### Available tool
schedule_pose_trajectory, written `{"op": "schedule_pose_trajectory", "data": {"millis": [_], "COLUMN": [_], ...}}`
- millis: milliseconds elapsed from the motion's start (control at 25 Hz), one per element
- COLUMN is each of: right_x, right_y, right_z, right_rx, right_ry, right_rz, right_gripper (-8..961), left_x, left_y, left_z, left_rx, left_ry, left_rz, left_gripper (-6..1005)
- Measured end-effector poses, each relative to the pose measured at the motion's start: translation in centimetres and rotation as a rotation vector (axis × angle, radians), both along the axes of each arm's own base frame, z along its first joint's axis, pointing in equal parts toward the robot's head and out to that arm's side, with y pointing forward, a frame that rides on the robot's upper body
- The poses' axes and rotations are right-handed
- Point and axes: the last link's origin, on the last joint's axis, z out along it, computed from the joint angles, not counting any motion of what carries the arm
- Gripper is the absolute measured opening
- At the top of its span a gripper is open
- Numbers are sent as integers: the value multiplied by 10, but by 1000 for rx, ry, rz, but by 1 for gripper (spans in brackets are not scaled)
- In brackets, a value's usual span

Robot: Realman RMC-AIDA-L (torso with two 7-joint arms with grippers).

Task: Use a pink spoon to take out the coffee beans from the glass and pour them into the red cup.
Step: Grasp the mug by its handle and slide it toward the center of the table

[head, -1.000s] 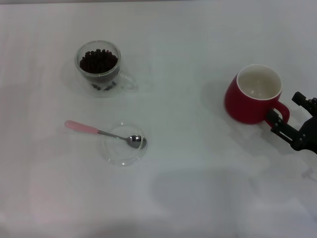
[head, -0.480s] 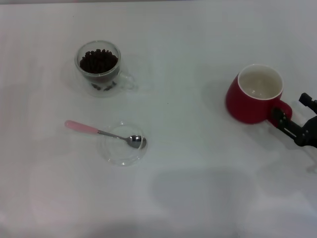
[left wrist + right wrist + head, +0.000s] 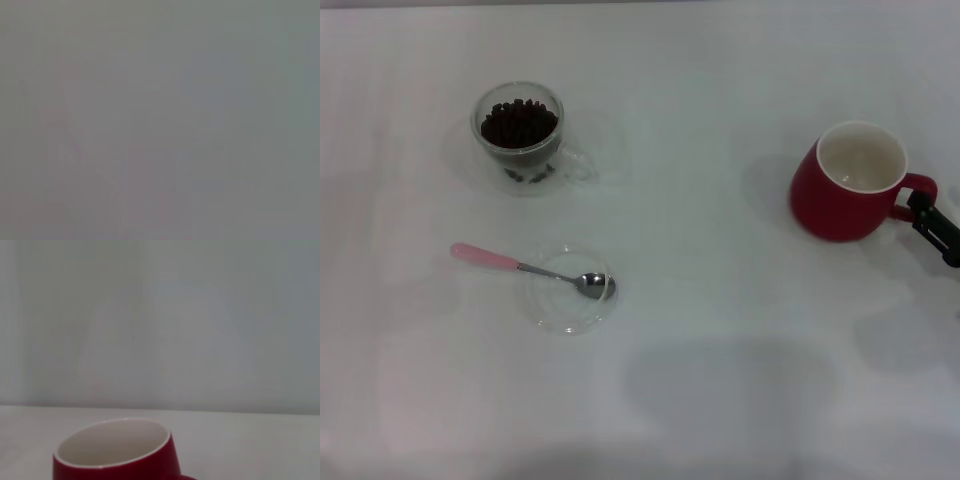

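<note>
A white table point(image 3: 720, 400) seen from above, with the task hardly begun. The glass point(image 3: 520, 135) stands upright at about ten o'clock on the table, its clear handle turned toward three o'clock, and the coffee beans point(image 3: 519, 122) fill it close to the rim. Near it, toward six o'clock, the pink spoon point(image 3: 525, 267) lies flat: its metal bowl rests inside a shallow round clear glass dish point(image 3: 552, 312), and its pale pink handle reaches out over the dish's rim toward nine o'clock. The red cup point(image 3: 848, 180) stands upright at about two o'clock, well apart from the glass and the spoon, its cream inside bare of beans in both the head view and the right wrist view, its loop handle pointing toward three o'clock. The right gripper point(image 3: 936, 226) is at the cup's handle at the table's three o'clock edge; only a dark part of it shows, touching or just beside the loop, and I cannot tell whether its fingers are clamped or loose. The left gripper is out of sight, and its wrist camera shows only blank grey. By my judgement the step in hand is placing or steadying the cup, with scooping not yet started. The next move calls for a grip on the thin pink handle, which lies low against the table. The dish's rim under the spoon may hinder that pickup; nothing else stands between spoon, glass and cup.
</note>
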Motion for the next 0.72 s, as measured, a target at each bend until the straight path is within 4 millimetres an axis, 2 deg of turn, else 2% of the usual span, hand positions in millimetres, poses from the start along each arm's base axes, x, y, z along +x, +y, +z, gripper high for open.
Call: {"op": "schedule_pose_trajectory", "data": {"millis": [400,720], "right_x": [2,7], "right_y": [13,18], "right_z": [-2,5], "right_rx": [-10,28], "right_ry": [-19,-23], "right_rz": [-27,-63], "right_gripper": [768,767], "left_x": [1,3], "left_y": [1,4], "left_z": [1,2], "left_rx": [-1,1], "left_ry": [3,8], "left_rz": [-4,-13], "left_gripper": [887,887]}}
